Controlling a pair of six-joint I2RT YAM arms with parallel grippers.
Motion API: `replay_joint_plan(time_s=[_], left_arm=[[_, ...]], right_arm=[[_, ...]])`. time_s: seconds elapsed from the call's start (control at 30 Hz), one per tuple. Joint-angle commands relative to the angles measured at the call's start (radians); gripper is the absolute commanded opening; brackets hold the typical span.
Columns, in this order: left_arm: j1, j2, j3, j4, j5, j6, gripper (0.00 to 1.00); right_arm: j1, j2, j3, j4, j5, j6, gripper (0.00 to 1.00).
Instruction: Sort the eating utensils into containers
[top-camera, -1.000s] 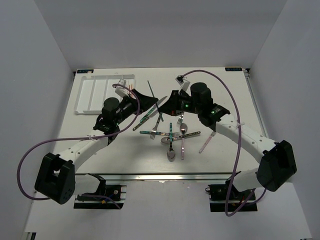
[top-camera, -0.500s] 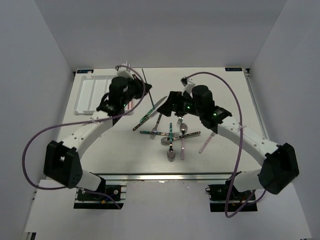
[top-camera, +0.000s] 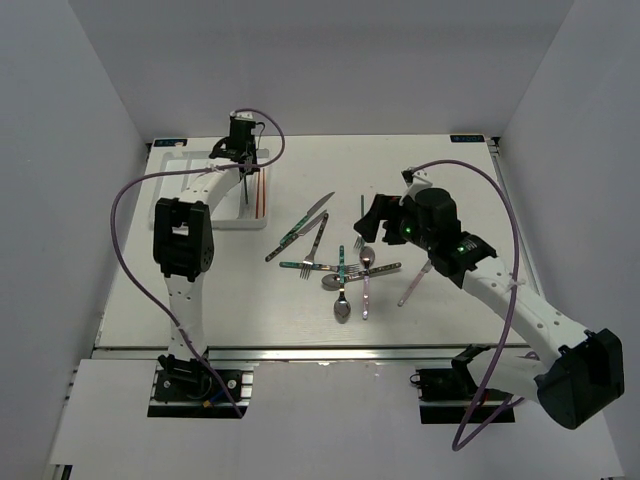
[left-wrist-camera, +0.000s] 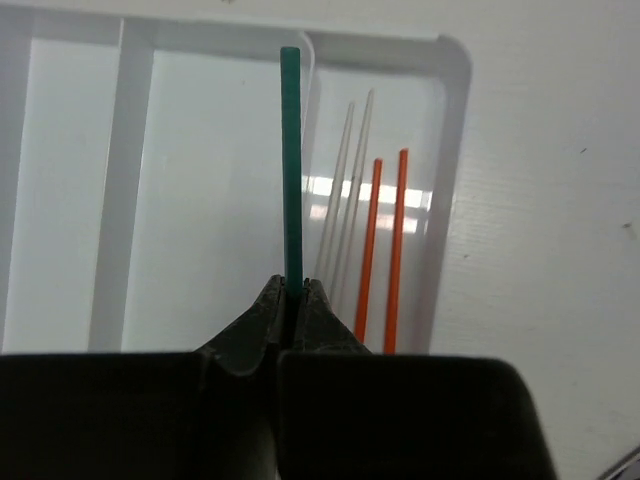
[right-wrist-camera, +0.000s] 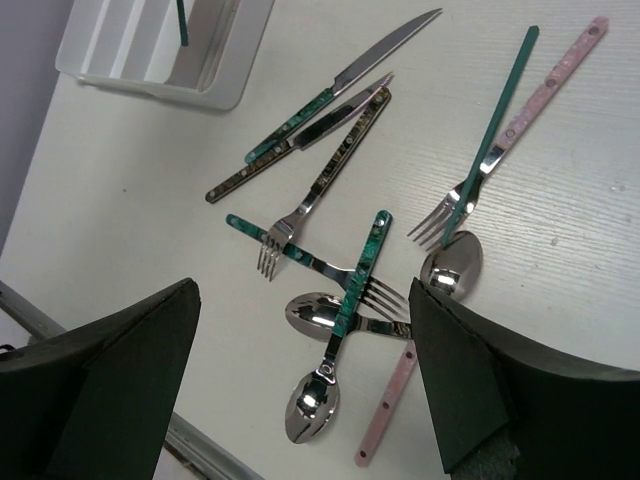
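left fingers (left-wrist-camera: 280, 305): clamped on the teal chopstick (left-wrist-camera: 291, 160), reaching out to the far left above the tray (top-camera: 172, 195)
teal chopstick: gripped near its middle, pointing far, over the divider next to the rightmost compartment; which side it is over, cannot tell
rightmost compartment: two orange chopsticks (left-wrist-camera: 396, 250) and two pale chopsticks (left-wrist-camera: 335, 190) lie lengthwise, side by side
right fingers (top-camera: 372, 215): spread wide, nothing between them, hovering over the right of the table (top-camera: 450, 180)
utensil pile (top-camera: 345, 270): forks, spoons and knives loose mid-table, several crossing
pink-handled utensil (top-camera: 412, 283): just right of the pile
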Motion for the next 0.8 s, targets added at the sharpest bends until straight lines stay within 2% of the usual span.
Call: replay_joint_plan(time_s=[0.0,0.1,0.17,0.3,0.33,0.43,0.57,0.63,0.67,0.7,0.73,0.77], left_arm=[[-0.005,-0.048,0.017,-0.009,0.007,0.055,0.00],[-0.002,-0.039,-0.018,0.011,0.019,0.045,0.00],[-0.002,-0.037,-0.050,0.025,0.037,0.039,0.05],[-0.002,-0.050,-0.084,0.026,0.069,-0.002,0.28],[-0.002,-0.060,-0.093,0.026,0.072,-0.007,0.37],[-0.002,-0.114,-0.134,0.025,0.068,-0.019,0.43],[-0.002,-0.195,-0.135,-0.050,0.039,-0.037,0.61],[-0.005,-0.243,-0.128,-0.087,0.046,-0.056,0.62],[-0.011,-0.269,-0.125,-0.107,0.048,-0.082,0.66],[-0.013,-0.333,-0.113,-0.132,0.037,-0.099,0.72],[-0.014,-0.368,-0.116,-0.177,0.036,-0.117,0.88],[-0.014,-0.408,-0.121,-0.201,0.036,-0.155,0.92]], right_arm=[[-0.008,-0.017,-0.015,-0.005,0.028,-0.057,0.89],[-0.008,-0.002,-0.015,-0.004,0.017,-0.061,0.89],[-0.008,0.010,-0.016,0.002,0.011,-0.062,0.89],[-0.009,0.046,0.005,0.010,0.010,-0.067,0.89],[-0.009,0.056,0.013,0.007,0.011,-0.070,0.89],[-0.009,0.115,0.071,-0.019,0.039,-0.085,0.89],[-0.009,0.233,0.168,-0.051,0.092,-0.096,0.89],[-0.009,0.341,0.264,-0.109,0.155,-0.100,0.89],[-0.009,0.381,0.300,-0.128,0.195,-0.107,0.89],[-0.009,0.429,0.339,-0.152,0.222,-0.110,0.89],[-0.009,0.514,0.419,-0.213,0.252,-0.108,0.89],[-0.009,0.553,0.450,-0.232,0.299,-0.108,0.89]])
